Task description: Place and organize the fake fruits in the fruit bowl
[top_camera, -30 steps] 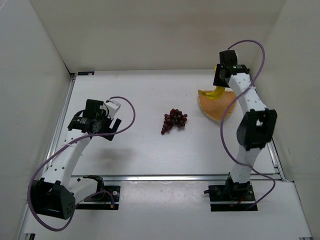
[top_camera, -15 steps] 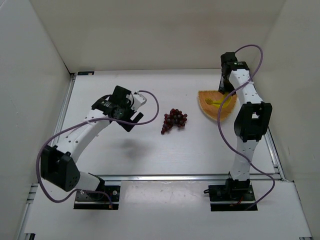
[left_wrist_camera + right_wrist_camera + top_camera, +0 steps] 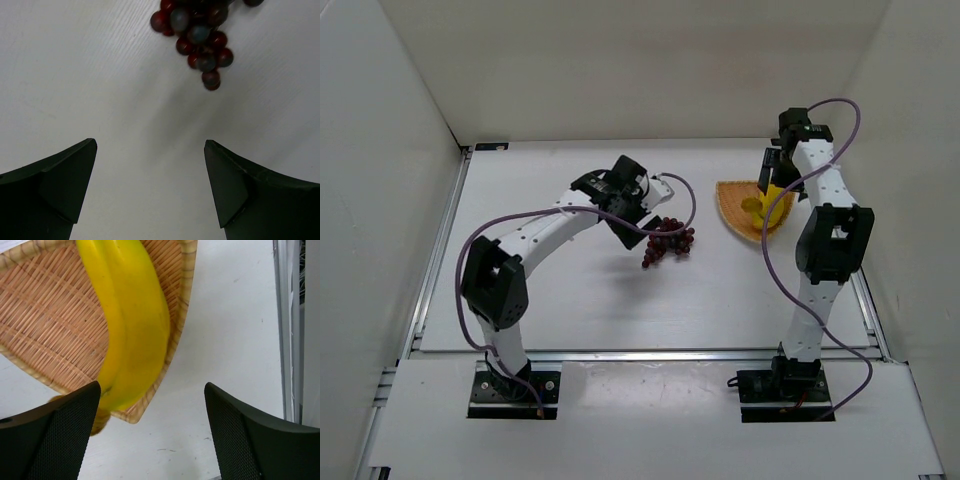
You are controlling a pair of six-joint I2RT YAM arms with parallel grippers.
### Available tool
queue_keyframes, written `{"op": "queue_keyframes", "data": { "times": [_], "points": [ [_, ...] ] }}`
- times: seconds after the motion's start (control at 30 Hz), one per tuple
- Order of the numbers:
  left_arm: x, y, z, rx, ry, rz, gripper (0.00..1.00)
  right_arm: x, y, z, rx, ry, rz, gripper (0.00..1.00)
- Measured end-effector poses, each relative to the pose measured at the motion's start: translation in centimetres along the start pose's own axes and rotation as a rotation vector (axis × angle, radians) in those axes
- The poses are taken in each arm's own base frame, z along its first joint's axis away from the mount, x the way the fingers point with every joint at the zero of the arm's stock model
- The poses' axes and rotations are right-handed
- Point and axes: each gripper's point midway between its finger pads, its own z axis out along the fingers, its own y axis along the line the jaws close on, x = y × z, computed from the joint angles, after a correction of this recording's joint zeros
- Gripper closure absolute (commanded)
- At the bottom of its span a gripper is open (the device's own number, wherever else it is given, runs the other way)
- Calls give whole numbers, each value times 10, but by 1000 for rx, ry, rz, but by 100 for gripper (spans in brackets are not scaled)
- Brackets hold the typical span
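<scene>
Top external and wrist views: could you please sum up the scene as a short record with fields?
banana: lying in the fruit bowl, one end poking out over the rim
grapes: on the table, outside the bowl
left gripper: open, empty, over the table just short of the grapes
right gripper: open, above the bowl's edge, not gripping the banana
left to do: grapes into the bowl
</scene>
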Motion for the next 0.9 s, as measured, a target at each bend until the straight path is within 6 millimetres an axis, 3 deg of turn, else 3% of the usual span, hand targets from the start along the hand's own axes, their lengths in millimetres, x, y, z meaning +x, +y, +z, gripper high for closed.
{"op": "queue_keyframes", "data": {
  "times": [0.13, 0.37, 0.5, 0.63, 0.7, 0.73, 0.9],
  "points": [
    [-22, -20, 26, 69, -5, 18, 1, 5, 0, -17, -33, -14, 4, 10],
    [-52, -40, 82, 155, -4, 16, 1, 10, -16, -97, -91, -176, 39, 9],
    [-46, -46, 114, 159, 44, 23, 1, 10, -25, -127, -105, -262, 63, 9],
    [-30, -48, 144, 145, 110, 37, 2, 16, -29, -134, -102, -283, 70, 9],
    [-25, -49, 151, 149, 130, 41, 11, 22, -31, -133, -97, -281, 71, 9],
    [-27, -47, 151, 141, 127, 45, 23, 24, -31, -132, -96, -278, 70, 8],
    [-34, -42, 150, 124, 111, 63, 50, 29, -35, -136, -96, -303, 80, 8]
  ]
}}
